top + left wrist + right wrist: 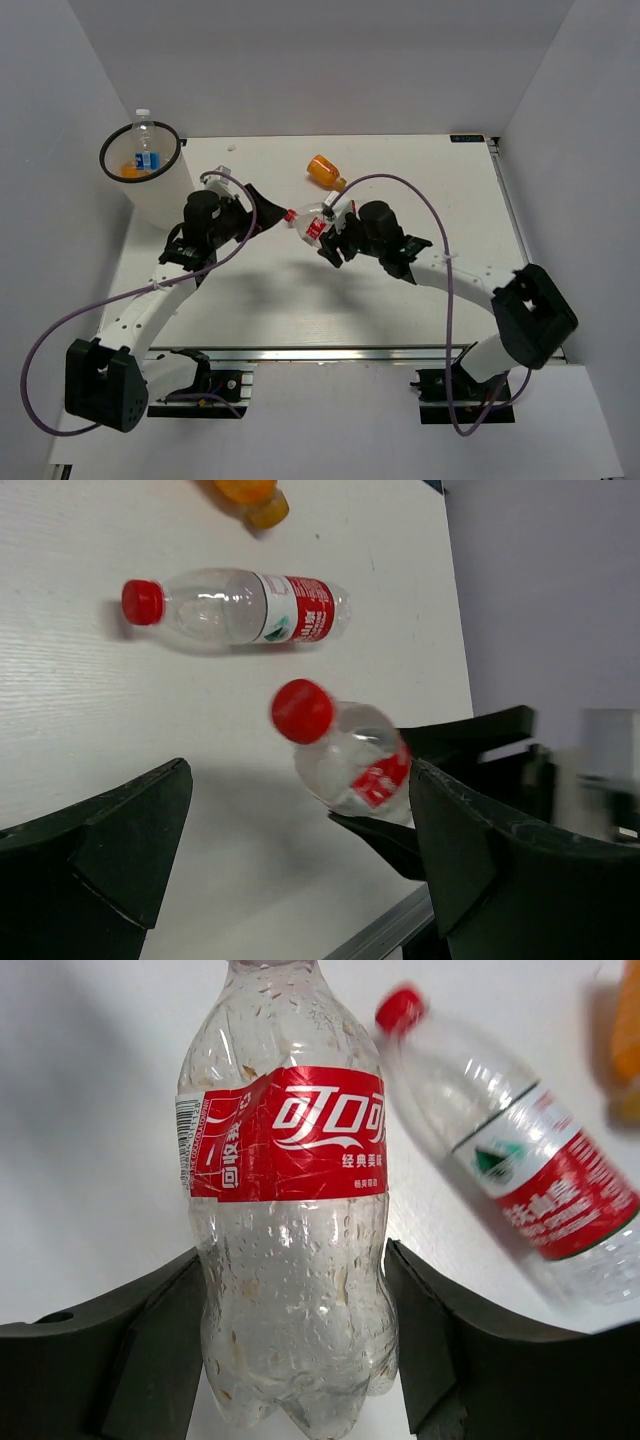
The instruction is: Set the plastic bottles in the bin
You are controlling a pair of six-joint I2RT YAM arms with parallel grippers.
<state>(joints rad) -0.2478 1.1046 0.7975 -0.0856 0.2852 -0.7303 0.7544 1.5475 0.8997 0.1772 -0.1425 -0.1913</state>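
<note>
"Jaws on the right are clamped round a red-label bottle (290,1250), low on its body."
"And the left jaws?"
"Spread wide, holding nothing. A second red-label bottle (235,607) lies on the table (460,170), an orange one (325,171) near it."
"The bin (160,205)?"
"Far left. A blue-label bottle (146,150) sticks up inside."

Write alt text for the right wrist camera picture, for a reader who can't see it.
The right gripper holds a clear red-labelled bottle between its black fingers. A second red-capped bottle lies on the white table beside it.
</note>
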